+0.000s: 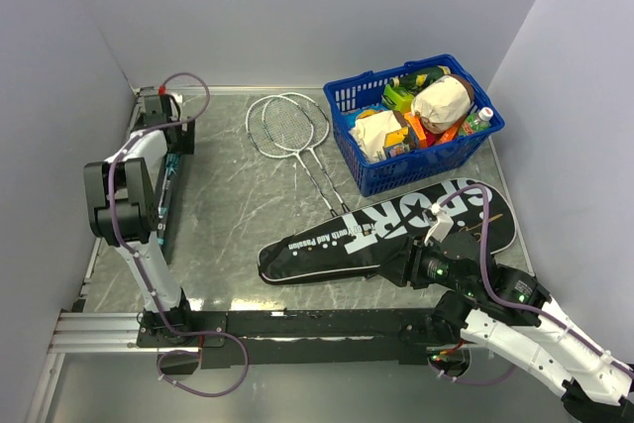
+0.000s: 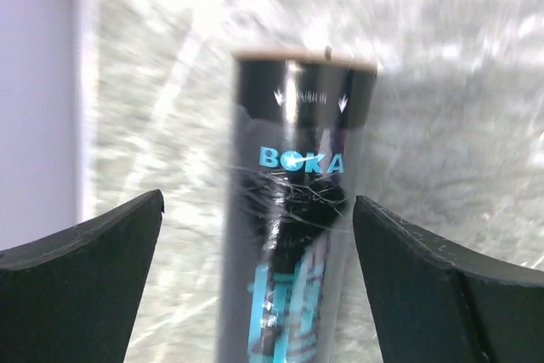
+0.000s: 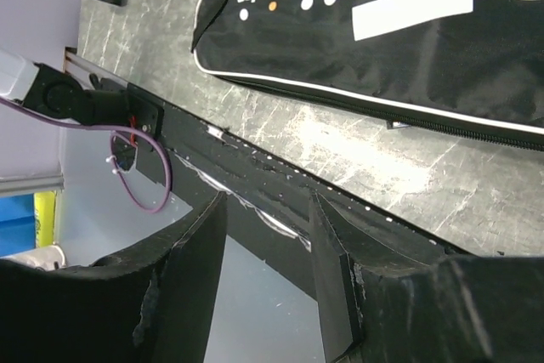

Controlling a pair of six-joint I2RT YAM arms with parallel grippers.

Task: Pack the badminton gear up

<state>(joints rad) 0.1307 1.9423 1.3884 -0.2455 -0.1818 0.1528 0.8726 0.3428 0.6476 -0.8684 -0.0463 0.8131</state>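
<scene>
- Grey marbled tabletop (image 1: 248, 205), pale walls on three sides, and plenty lying about.
- Wide spread on the left hand (image 2: 257, 201): fingers stand either side of the dark tube (image 2: 302, 163) lettered "BOKA", a gap on both sides, nothing gripped. One tube, lying lengthwise beneath the hand, with the wall close on the hand's left.
- Now the right hand (image 3: 268, 210): fingers parted partway, empty, hanging over the tabletop's near edge.
- Just ahead of its fingertips lies one black bag (image 1: 396, 230) lettered "SPORT", flat, zip edge nearest the hand.
- Beyond the bag from that hand sits one blue basket (image 1: 426, 167), crammed with groceries: a brown wrapped bundle, a white one, green packets, a bottle. Whether basket and bag touch, I can't tell.
- Two rackets (image 1: 295, 124) lie out between the hands, heads overlapping on the far side, handles running back toward the bag.
</scene>
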